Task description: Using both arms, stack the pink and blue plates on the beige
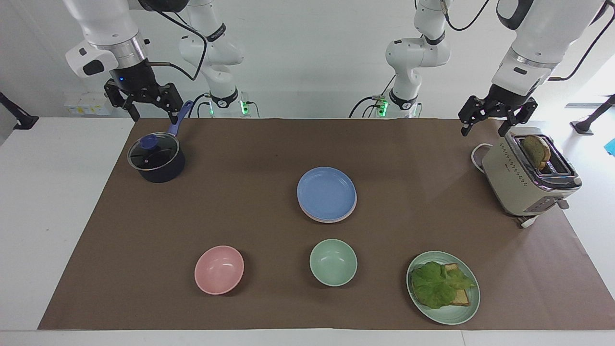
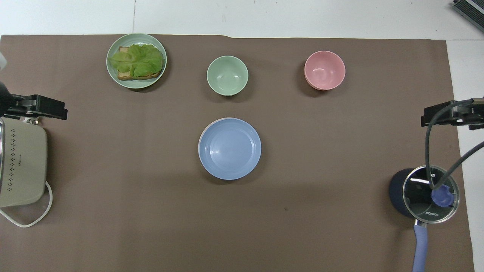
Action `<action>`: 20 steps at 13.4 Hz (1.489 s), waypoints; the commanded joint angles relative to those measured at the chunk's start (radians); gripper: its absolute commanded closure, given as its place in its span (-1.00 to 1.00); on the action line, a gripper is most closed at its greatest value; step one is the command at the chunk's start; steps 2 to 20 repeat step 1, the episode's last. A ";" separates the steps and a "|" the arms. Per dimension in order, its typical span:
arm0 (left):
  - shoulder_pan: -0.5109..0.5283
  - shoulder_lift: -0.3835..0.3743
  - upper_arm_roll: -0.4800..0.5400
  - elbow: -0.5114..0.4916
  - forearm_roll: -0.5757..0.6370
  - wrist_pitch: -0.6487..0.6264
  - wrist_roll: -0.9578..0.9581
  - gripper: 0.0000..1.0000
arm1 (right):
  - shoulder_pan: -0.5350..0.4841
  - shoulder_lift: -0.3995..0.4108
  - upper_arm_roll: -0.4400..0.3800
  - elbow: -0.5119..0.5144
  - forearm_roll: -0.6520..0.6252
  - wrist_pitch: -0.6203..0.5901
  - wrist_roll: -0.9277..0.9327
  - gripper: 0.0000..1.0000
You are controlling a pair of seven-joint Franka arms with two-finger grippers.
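A blue plate (image 1: 326, 193) (image 2: 229, 148) lies on top of a stack at the middle of the brown mat. Just under it a thin pale pink rim of the pink plate (image 1: 331, 221) shows. The beige plate is hidden. My left gripper (image 1: 484, 129) (image 2: 49, 109) hangs open and empty in the air over the mat's edge beside the toaster. My right gripper (image 1: 153, 117) hangs open and empty above the mat beside the saucepan. Neither gripper is near the stack.
A lidded dark saucepan (image 1: 156, 158) stands at the right arm's end, and a toaster (image 1: 528, 178) holding toast at the left arm's end. Farther from the robots than the stack are a pink bowl (image 1: 219, 269), a green bowl (image 1: 333, 262) and a green plate (image 1: 461, 315) with a lettuce sandwich.
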 commanded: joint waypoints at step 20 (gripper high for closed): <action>0.008 -0.010 -0.003 -0.004 0.012 -0.017 0.014 -1.00 | -0.008 0.009 0.007 0.021 0.001 -0.022 -0.027 -1.00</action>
